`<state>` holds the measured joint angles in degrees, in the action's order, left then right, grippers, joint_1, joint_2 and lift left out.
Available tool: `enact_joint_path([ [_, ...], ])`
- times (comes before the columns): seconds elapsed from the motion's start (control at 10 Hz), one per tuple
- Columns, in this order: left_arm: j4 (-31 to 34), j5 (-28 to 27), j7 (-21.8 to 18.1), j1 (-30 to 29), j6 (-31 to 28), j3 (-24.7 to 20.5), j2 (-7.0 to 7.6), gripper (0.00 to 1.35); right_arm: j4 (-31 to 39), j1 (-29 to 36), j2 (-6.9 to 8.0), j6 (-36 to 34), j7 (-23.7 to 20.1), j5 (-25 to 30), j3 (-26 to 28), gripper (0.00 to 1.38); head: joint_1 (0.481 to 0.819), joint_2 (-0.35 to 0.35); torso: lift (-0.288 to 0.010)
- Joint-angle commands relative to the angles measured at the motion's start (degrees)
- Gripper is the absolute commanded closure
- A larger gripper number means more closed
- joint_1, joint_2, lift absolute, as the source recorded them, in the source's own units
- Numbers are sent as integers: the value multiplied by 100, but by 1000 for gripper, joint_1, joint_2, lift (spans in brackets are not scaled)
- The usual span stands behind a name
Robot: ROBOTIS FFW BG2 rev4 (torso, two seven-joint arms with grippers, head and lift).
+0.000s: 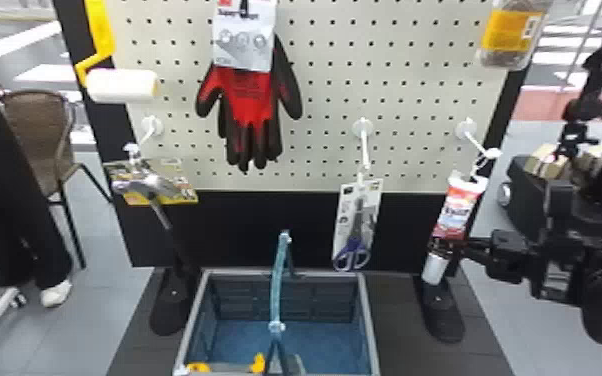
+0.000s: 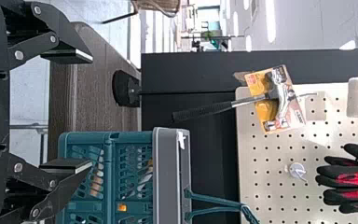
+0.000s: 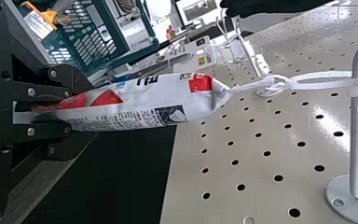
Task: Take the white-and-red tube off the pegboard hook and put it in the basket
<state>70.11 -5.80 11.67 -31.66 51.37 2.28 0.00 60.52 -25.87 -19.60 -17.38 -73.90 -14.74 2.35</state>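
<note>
While the white-and-red tube (image 1: 457, 212) hangs by a white plastic loop (image 1: 478, 166) from the hook (image 1: 477, 146) on the right side of the pegboard (image 1: 325, 105), the right gripper (image 1: 444, 245) pinches its low end. Its two black fingers are closed tight on the tube, one on each side. A white cap (image 1: 435, 268) pokes out below them. The tube leans a little and is up to the right of the basket (image 1: 371, 320), outside it.

The left gripper (image 2: 80, 111) has its two fingers spread wide, with nothing between them.

The basket sits low in front of the board. It is gray and blue-green, and its blue-green handle (image 1: 280, 280) stands up. A yellow thing (image 1: 258, 362) is inside, by the near side.

Scissors on a card (image 1: 358, 215) hang to the left of the tube. Red and black gloves (image 1: 252, 100) hang higher up. A hammer (image 1: 152, 187) hangs on the left, under a fluffy white paint roller (image 1: 122, 86)
</note>
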Motion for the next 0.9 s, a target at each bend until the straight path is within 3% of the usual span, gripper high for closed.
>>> enact_joint_path([
  [0.0,0,-9,2,0,5,0,-15,476,44,-18,0,-2,-2,6,3,1038,549,0,-100],
  [0.4,-14,53,2,-24,-21,0,-15,476,537,253,18,-126,112,33,196,1038,549,0,-100],
  [0.7,-14,53,2,-24,-30,0,-15,476,1788,893,158,-389,297,261,609,1038,549,0,-100],
  [0.8,-28,70,2,-37,-30,0,-15,476,1901,942,185,-389,297,270,635,1038,549,0,-100],
])
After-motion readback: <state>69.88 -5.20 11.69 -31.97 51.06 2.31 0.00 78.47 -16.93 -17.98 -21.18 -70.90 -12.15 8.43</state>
